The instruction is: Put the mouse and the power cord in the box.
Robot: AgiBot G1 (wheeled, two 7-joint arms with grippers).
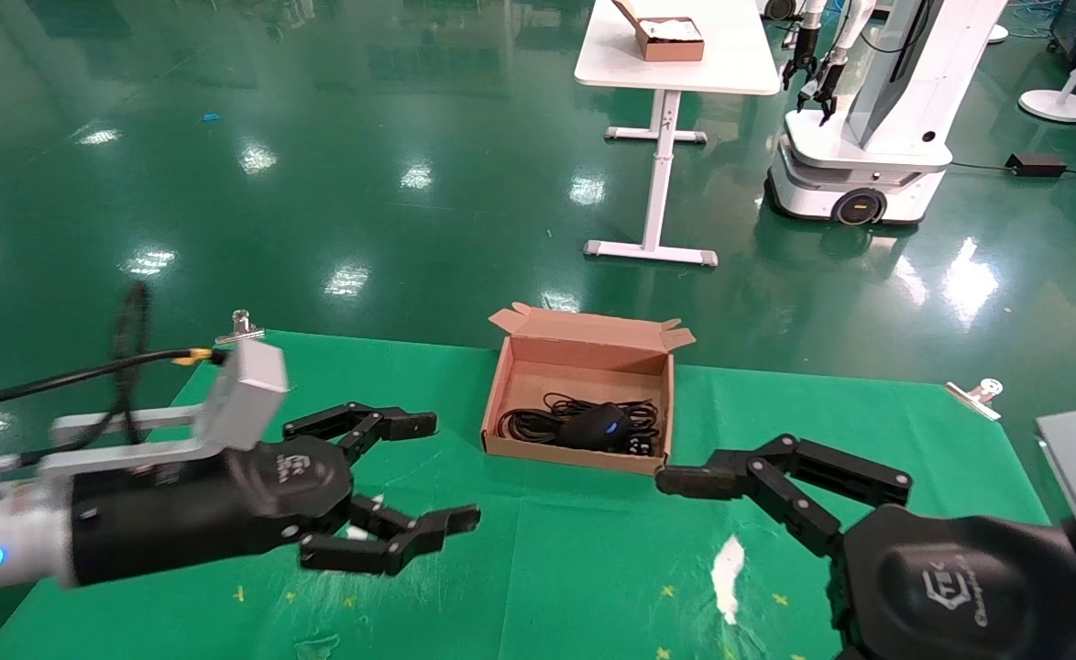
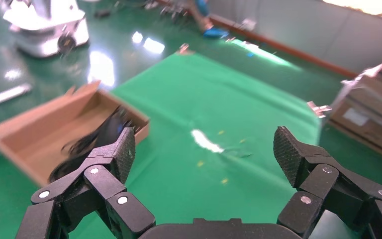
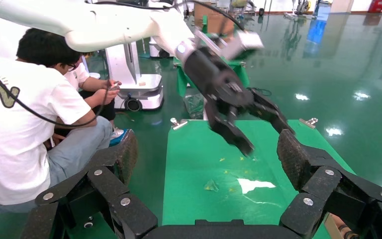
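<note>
- The box (image 1: 584, 367) is sitting open toward the far edge of the green surface (image 1: 547, 568), flaps sticking up along its far side.
- The mouse (image 1: 596, 426) is lying inside the box, blue light glowing, right on top of a pile of black cable.
- The cord (image 1: 538, 423) is in there too, looped along the box's near wall; its plug looks like the chunky bit by the near right corner, but can't say for sure.
- The left gripper (image 1: 428, 472) is hovering over the surface to the left of the box, fingers (image 2: 124, 149) spread wide, holding nothing.
- The right gripper (image 1: 685, 481) is hanging at the near right with 1 fingertip just beside the box's near right corner; fingers (image 3: 293, 157) are wide apart and empty.
</note>
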